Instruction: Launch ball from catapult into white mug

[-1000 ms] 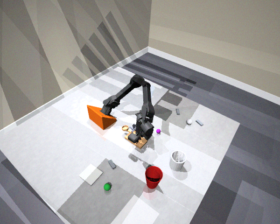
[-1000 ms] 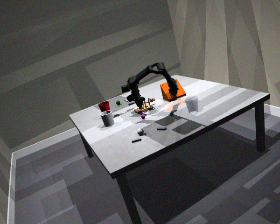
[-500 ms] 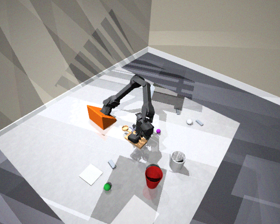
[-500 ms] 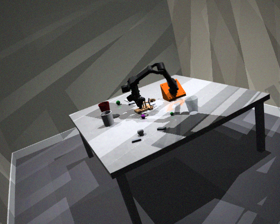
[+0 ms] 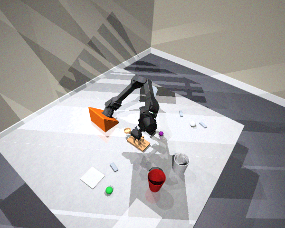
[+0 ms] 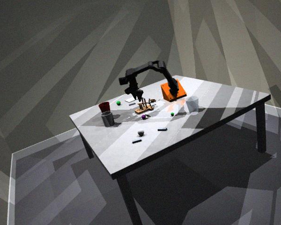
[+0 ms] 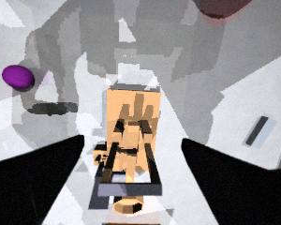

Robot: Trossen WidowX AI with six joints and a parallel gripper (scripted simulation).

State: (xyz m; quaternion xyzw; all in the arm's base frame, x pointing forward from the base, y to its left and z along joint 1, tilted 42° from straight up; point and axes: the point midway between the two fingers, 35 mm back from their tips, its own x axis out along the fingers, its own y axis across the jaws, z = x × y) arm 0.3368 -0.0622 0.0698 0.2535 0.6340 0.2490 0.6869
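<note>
The two fingers (image 5: 136,134) (image 6: 138,96) are released and stand widely apart, almost as far as they can open. They hold nothing. They are above the wooden catapult (image 5: 143,146) (image 6: 140,111) (image 7: 113,101), and in the wrist view one finger appears on each side of its frame, with a visible space between each finger and the wood. Whether one finger touches some part of the catapult, I cannot tell.

The catapult rests on the surface (image 5: 54,137) (image 6: 121,154), with its round cup (image 5: 124,130) (image 7: 116,206) at the end nearer to the orange base (image 5: 96,119) (image 6: 165,95). The white mug (image 5: 179,167) (image 6: 108,121) stands upright near the red cup (image 5: 154,187) (image 6: 105,106) (image 7: 220,10), well apart from the fingers.

Which ball is meant for the task, I cannot tell. A purple ball (image 5: 161,133) (image 6: 143,117) (image 7: 18,77) is near the catapult, on the surface. A white ball (image 5: 192,123) (image 6: 140,132) and a green ball (image 5: 109,190) (image 6: 118,102) lie farther away, on opposite sides of the catapult.
</note>
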